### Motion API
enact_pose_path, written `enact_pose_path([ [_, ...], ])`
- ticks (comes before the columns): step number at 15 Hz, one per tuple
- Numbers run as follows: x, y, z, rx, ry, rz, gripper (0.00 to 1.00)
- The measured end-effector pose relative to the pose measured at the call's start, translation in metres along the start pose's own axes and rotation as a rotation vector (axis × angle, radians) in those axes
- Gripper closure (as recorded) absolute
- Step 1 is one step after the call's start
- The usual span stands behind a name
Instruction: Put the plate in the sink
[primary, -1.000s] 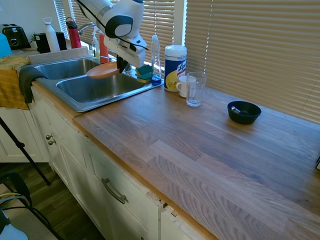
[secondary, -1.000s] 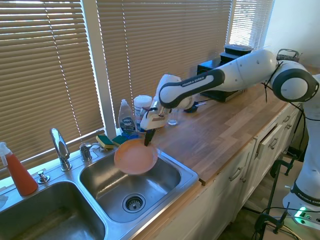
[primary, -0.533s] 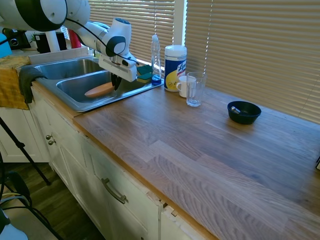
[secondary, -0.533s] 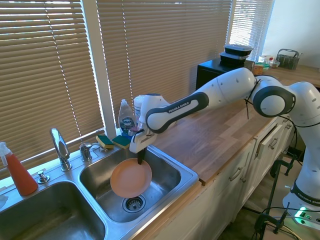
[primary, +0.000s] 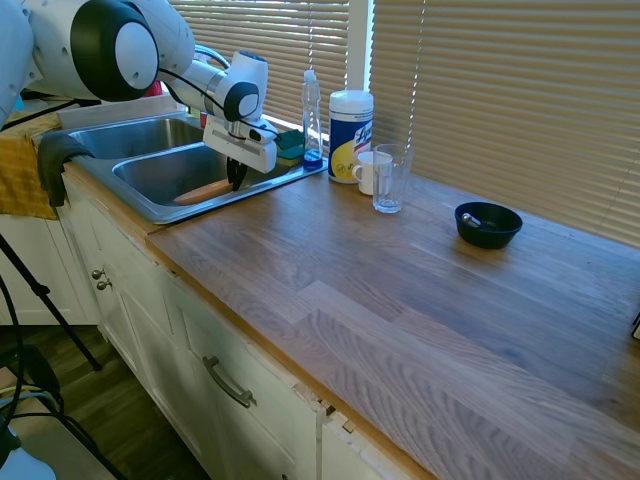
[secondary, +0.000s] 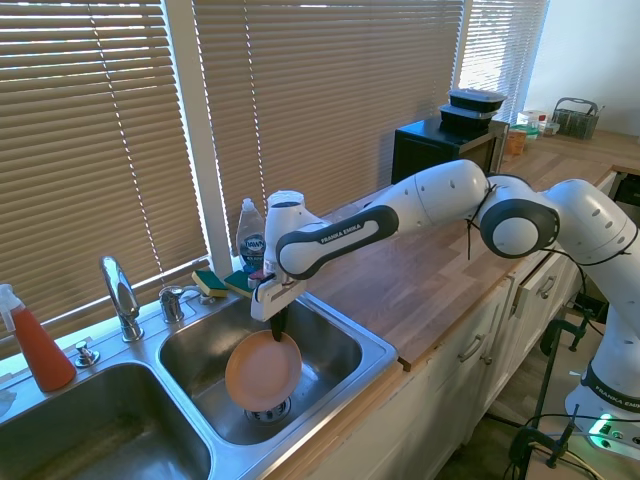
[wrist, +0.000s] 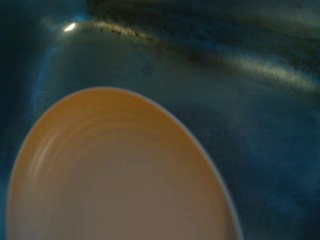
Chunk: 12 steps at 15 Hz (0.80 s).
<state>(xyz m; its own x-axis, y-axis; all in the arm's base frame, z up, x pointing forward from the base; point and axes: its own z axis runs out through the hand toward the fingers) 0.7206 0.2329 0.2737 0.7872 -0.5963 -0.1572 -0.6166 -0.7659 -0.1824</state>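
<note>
A round, matte peach-orange plate with a low rim hangs tilted inside the right basin of the shiny steel sink, low over the drain. The gripper pinches the plate's upper edge, fingers closed on it. Smooth basin walls surround it with open room. Sponges, a soap bottle and the curved faucet line the back ledge.

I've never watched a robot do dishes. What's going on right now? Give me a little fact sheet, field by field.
Held item: plate, peach-orange, gripped at its rim
Gripper: shut on the plate, reaching down into the basin
Plate position: low inside the sink, over the drain; contact with the bottom cannot be told
Basin: the one nearer the wooden counter
On the counter: dark bowl, clear glass
</note>
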Motion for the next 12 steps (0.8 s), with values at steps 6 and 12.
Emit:
enact_pose_path([
  [6,0.002,-0.003,-0.009,0.017,0.014,0.008,0.0],
  [12,-0.009,0.0,-0.063,0.074,0.069,0.016,0.0],
])
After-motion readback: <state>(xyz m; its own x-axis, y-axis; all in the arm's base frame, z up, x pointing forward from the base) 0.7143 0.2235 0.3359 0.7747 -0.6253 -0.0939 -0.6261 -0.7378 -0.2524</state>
